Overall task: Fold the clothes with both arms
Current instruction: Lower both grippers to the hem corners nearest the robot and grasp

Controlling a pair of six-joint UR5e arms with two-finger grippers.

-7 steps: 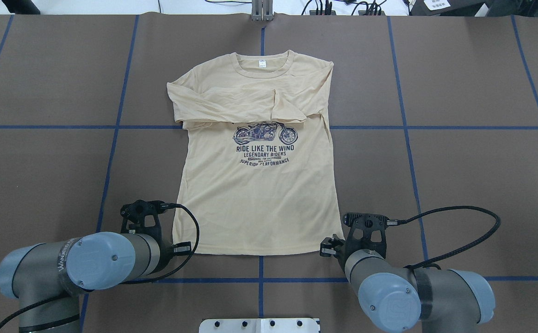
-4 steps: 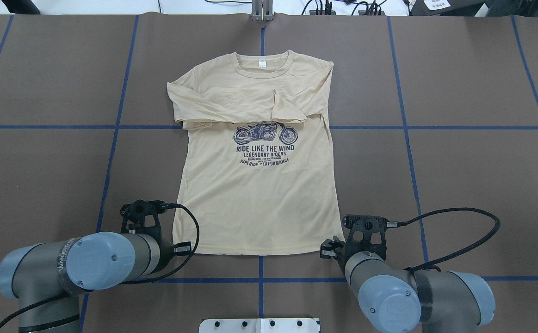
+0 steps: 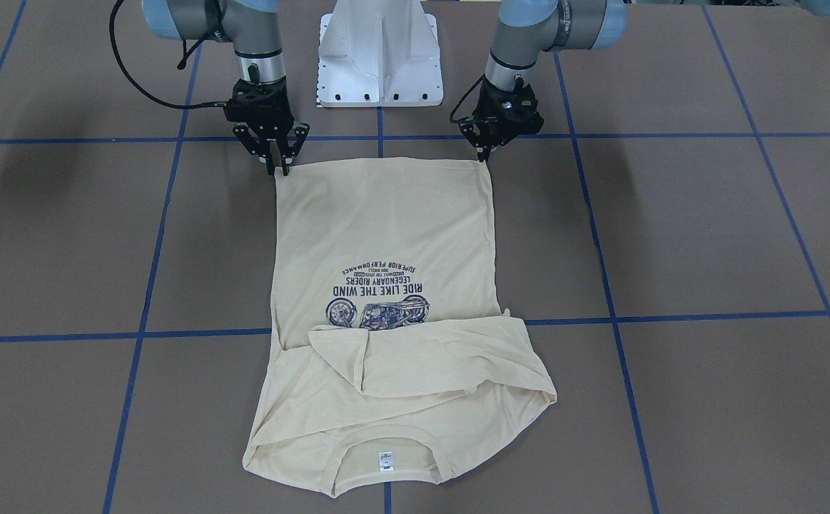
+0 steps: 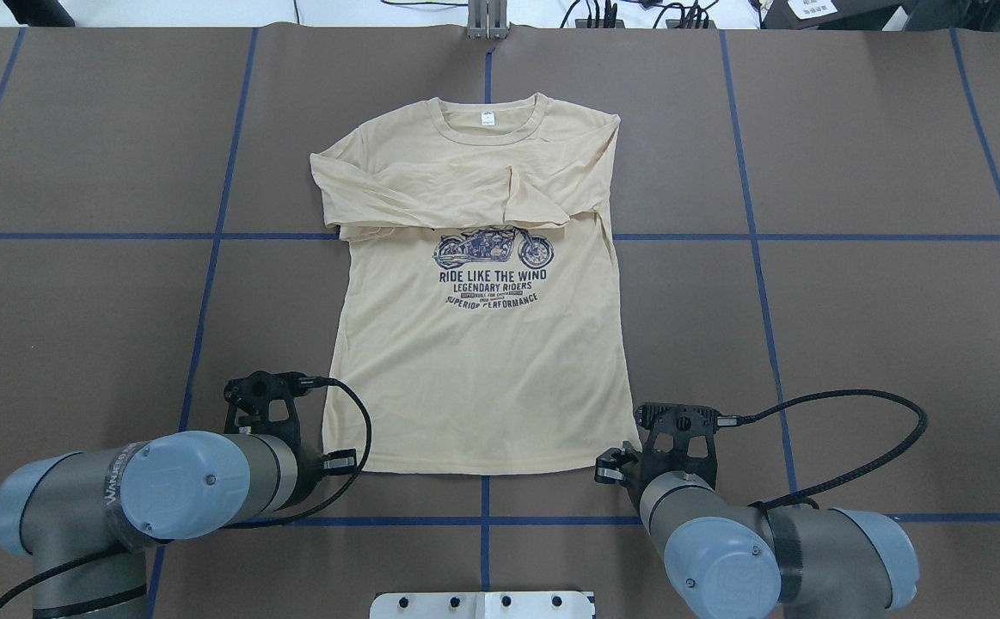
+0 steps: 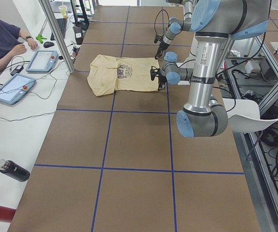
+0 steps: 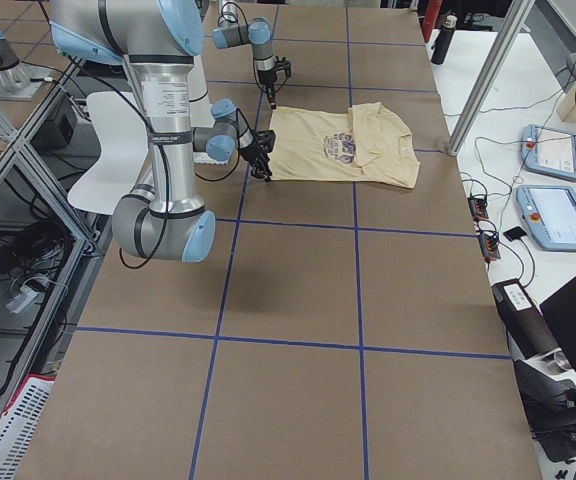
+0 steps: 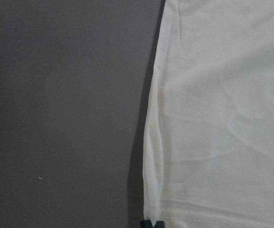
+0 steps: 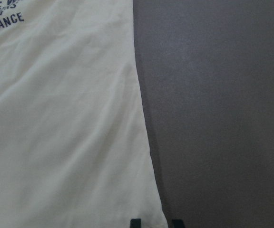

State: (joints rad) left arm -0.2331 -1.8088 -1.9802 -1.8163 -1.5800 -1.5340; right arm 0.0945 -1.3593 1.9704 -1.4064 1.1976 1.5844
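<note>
Cream-yellow cloth, a long-sleeved T-shirt (image 4: 478, 370), lies flat in the middle of the brown table (image 4: 809, 301), with its sleeves folded over the chest. The thin hem could slip out, or only the top layer might lift, if a pinch is too small. The left gripper (image 3: 487, 156) looks squeezed tight on one bottom corner. The right gripper (image 3: 278, 168) is a little open around the other corner.

T-shirt (image 7: 218, 118): pale fabric, flat, filling the right half; hem seam low.
Worktop (image 7: 61, 109): bare brown, left half.
Left gripper (image 7: 152, 224): two dark tips close together at the shirt's hem corner.
</note>
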